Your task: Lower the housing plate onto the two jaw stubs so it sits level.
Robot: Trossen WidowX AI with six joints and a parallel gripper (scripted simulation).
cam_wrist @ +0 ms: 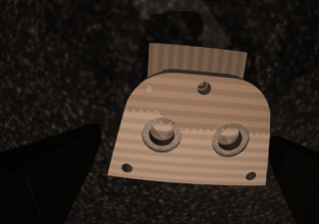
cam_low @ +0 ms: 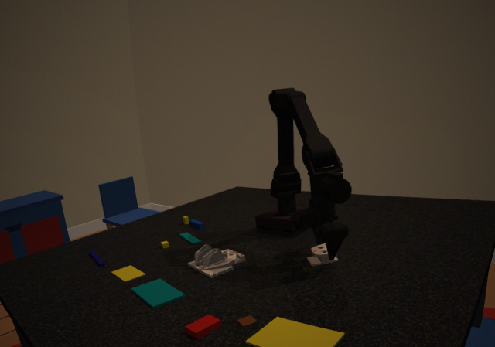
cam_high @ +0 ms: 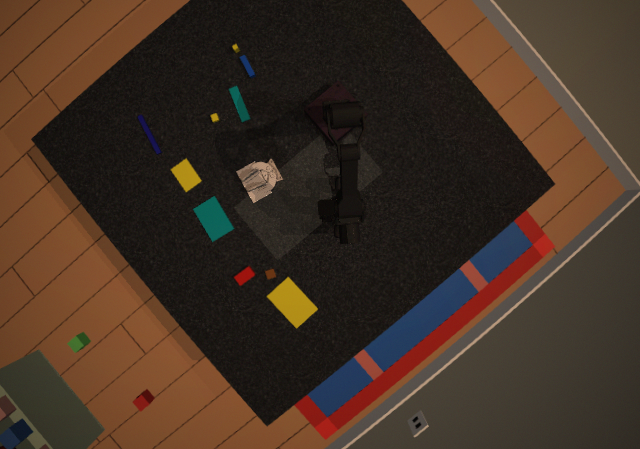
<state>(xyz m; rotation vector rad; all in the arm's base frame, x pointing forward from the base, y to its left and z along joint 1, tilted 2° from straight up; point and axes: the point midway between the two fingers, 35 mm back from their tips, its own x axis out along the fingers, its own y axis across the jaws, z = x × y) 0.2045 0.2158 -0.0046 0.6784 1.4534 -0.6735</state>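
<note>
The gripper (cam_low: 332, 251) (cam_wrist: 187, 139), wide open and empty, straddles the housing plate (cam_low: 319, 249) (cam_wrist: 191, 129) on the black tabletop (cam_high: 413, 124) (cam_low: 399, 295), well inside its edges; finger contact appears indeterminate.

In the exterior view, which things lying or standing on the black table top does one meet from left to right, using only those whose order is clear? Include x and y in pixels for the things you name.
Dark blue bar (cam_high: 149, 134) (cam_low: 97, 257) → yellow square (cam_high: 186, 175) (cam_low: 128, 273) → white jaw assembly (cam_high: 253, 183) (cam_low: 209, 269) → housing plate (cam_low: 319, 250) (cam_wrist: 194, 156).
</note>
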